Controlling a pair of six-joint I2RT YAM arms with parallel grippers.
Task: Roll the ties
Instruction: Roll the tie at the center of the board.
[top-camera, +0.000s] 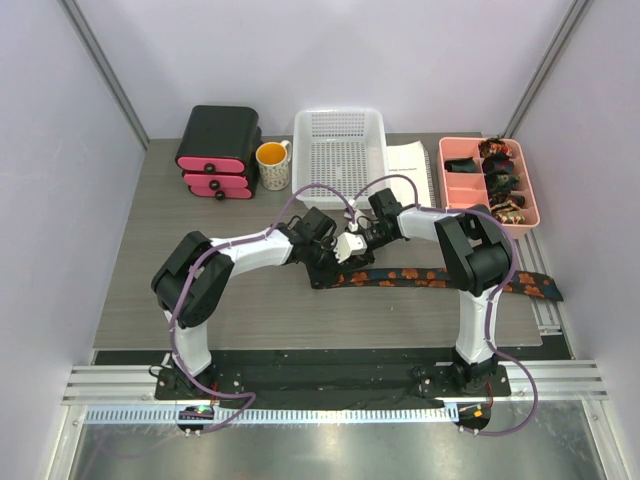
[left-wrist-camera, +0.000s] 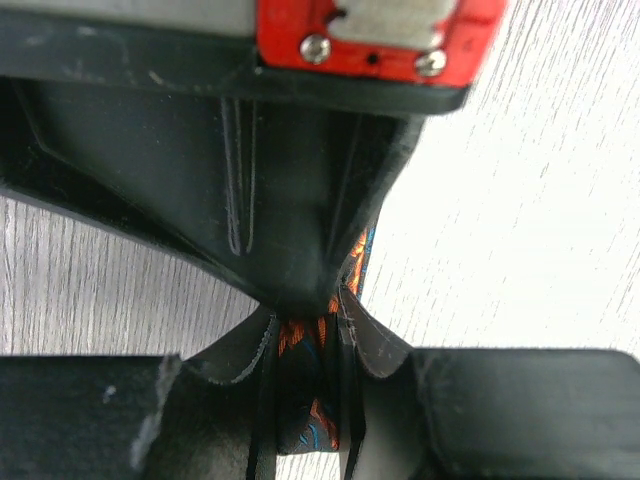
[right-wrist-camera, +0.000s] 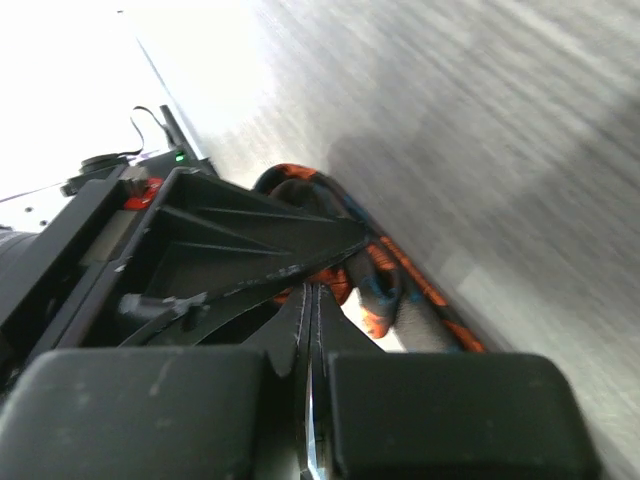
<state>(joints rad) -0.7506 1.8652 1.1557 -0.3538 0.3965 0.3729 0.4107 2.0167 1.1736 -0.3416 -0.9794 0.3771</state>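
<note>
A dark tie (top-camera: 440, 279) with orange blotches lies stretched across the table from the middle to the right edge. My left gripper (top-camera: 325, 262) is at its left end, shut on a folded bit of the tie (left-wrist-camera: 310, 390) that fills the gap between its fingers (left-wrist-camera: 375, 340). My right gripper (top-camera: 352, 244) is just behind and right of it, with its jaws pressed together and nothing seen between them. In the right wrist view the partly curled tie end (right-wrist-camera: 385, 285) lies just past my right gripper (right-wrist-camera: 312, 295). Several rolled ties (top-camera: 500, 180) sit in the pink tray.
The pink divided tray (top-camera: 455, 148) stands at the back right. A white basket (top-camera: 338, 150) is at the back centre with white paper (top-camera: 410, 160) beside it. An orange-filled mug (top-camera: 272, 160) and a black-and-pink drawer box (top-camera: 218, 150) stand at the back left.
</note>
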